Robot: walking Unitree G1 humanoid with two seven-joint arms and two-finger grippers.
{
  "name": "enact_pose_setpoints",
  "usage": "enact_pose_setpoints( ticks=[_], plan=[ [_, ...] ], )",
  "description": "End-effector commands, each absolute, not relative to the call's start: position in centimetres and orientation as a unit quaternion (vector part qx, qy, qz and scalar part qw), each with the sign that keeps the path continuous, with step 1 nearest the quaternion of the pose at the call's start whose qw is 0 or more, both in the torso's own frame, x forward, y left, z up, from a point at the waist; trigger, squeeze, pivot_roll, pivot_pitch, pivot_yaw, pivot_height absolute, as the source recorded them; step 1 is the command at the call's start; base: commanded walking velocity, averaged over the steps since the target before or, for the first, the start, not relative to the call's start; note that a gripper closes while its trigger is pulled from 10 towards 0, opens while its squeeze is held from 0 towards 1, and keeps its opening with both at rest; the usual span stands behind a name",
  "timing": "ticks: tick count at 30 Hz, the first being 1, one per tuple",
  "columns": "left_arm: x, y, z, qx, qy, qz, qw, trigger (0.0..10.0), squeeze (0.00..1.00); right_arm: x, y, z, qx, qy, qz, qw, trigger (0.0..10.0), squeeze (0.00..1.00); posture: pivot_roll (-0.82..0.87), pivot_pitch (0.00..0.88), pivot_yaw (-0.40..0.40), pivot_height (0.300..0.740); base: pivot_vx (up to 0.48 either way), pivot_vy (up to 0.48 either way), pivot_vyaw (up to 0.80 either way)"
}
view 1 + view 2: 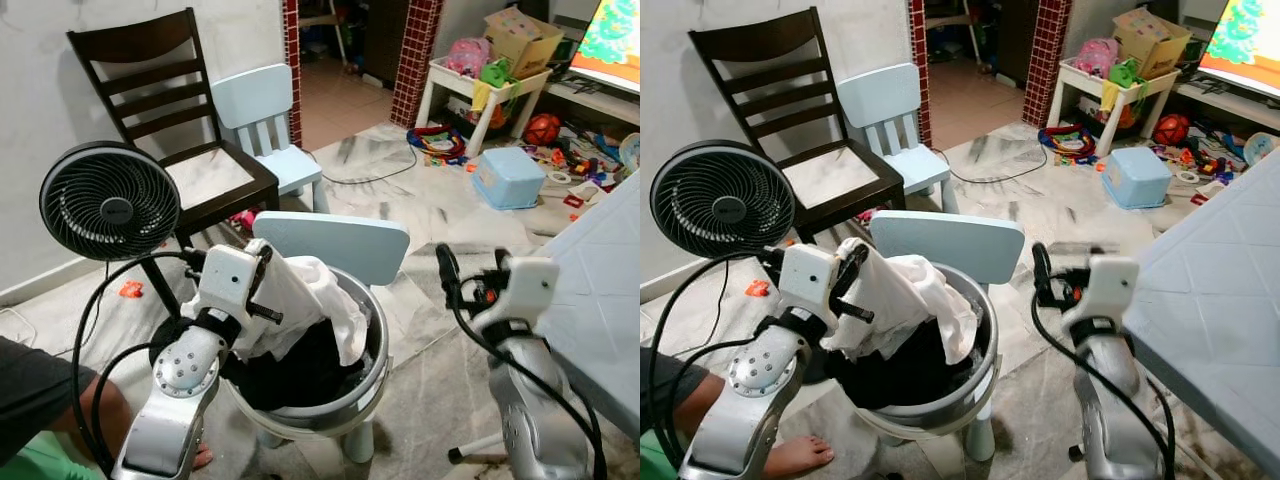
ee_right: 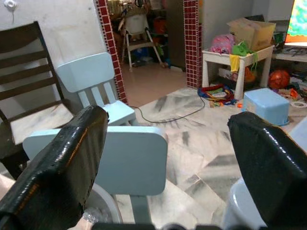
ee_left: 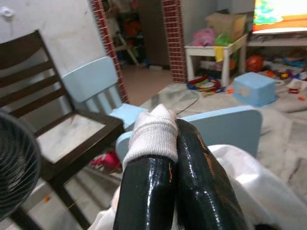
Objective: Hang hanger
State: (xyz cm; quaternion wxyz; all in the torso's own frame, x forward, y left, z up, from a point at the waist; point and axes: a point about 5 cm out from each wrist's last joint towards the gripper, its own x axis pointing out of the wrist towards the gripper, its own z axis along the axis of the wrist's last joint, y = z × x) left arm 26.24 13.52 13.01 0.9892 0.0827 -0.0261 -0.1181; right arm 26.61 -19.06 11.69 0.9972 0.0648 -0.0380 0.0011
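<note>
A grey round basket (image 1: 374, 345) sits on a light blue child's chair (image 1: 335, 243) right in front of me. It holds a white garment (image 1: 312, 296) on top of dark clothes (image 1: 300, 372). My left gripper (image 3: 173, 128) is shut on a fold of the white garment, lifted above the basket's left rim; the cloth wraps over one fingertip (image 3: 152, 136). In the head view this gripper (image 1: 260, 268) sits at the garment's left side. My right gripper (image 2: 168, 139) is open and holds nothing, raised to the right of the basket (image 1: 446, 268).
A black fan (image 1: 110, 200) stands close on the left, with a dark wooden chair (image 1: 170, 120) and a second blue child's chair (image 1: 266, 118) behind. A white table (image 1: 600, 290) edges in on the right. A person's leg (image 1: 40, 400) is at lower left. Toys and a blue box (image 1: 508, 177) litter the far floor.
</note>
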Motion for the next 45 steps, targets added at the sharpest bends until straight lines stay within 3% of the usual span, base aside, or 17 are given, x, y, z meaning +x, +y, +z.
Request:
enact_pose_setpoints(
  ticks=[1, 15, 22, 45],
  plan=[
    [26.0, 13.7, 12.7, 0.087, -0.027, -0.115, 0.989, 10.0, 0.0, 26.6, -19.3, 12.6, 0.065, -0.052, 0.004, 0.997, 10.0, 0.0, 0.0, 0.0, 0.052, 0.74, 0.0, 0.0, 0.0],
    [26.1, 12.3, 12.7, 0.072, -0.04, -0.122, 0.989, 10.0, 0.0, 27.7, -20.0, 13.6, 0.051, -0.045, 0.007, 0.998, 10.0, 0.0, 0.02, 0.0, 0.006, 0.74, 0.0, 0.0, 0.0],
    [25.5, 12.7, 12.1, 0.074, -0.027, -0.123, 0.989, 10.0, 0.0, 27.6, -18.9, 13.1, 0.05, -0.03, 0.021, 0.998, 10.0, 0.0, 0.03, 0.0, 0.005, 0.74, 0.0, 0.0, 0.0],
    [25.0, 12.1, 12.2, 0.067, -0.015, -0.144, 0.987, 10.0, 0.0, 27.7, -19.5, 12.9, 0.035, -0.018, 0.0, 0.999, 10.0, 0.0, 0.03, 0.015, 0.006, 0.74, -0.302, 0.0, 0.0]
  ],
)
